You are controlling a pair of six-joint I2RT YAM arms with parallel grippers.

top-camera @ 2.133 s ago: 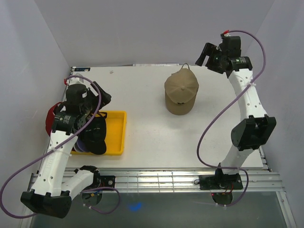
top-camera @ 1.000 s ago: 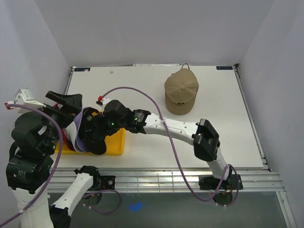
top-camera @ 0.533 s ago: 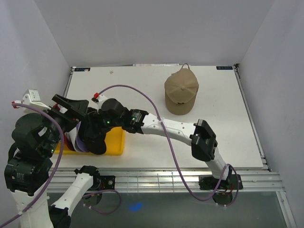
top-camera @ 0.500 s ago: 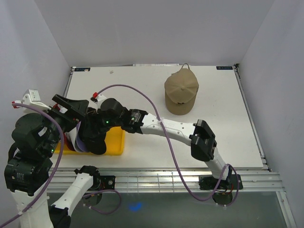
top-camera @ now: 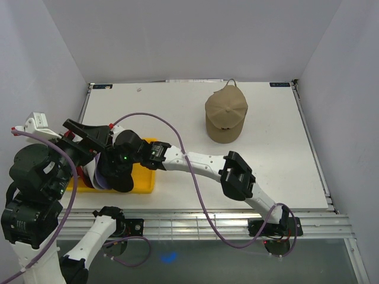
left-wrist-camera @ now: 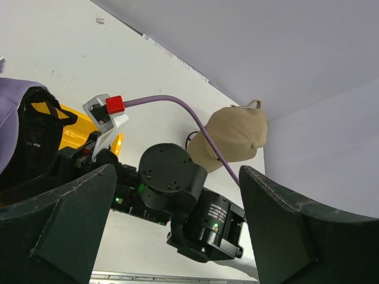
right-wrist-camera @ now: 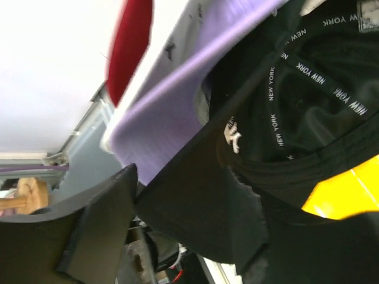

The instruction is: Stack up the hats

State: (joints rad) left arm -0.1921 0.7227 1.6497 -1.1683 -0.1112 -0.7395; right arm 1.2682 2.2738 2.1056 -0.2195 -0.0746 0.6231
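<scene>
Table [top-camera: 177, 106] white, walls pale grey. Far right of centre, tan cap [top-camera: 225, 118]; remaining caps [top-camera: 95, 174] in yellow tray [top-camera: 145, 177] (left edge). Left gripper [top-camera: 89, 137] gapes wide; right gripper [top-camera: 109, 165] straddles black cap [right-wrist-camera: 296, 118] brim, grip unclear.

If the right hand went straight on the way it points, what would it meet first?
Probably the black cap, whose brim is right ahead; the purple brim sits just behind. Depth is unclear.

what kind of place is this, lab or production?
Likely a lab test cell: white table boxed in by plain walls, left arm and right arm bolted at its near edge, a tan cap and yellow tray as props.
</scene>
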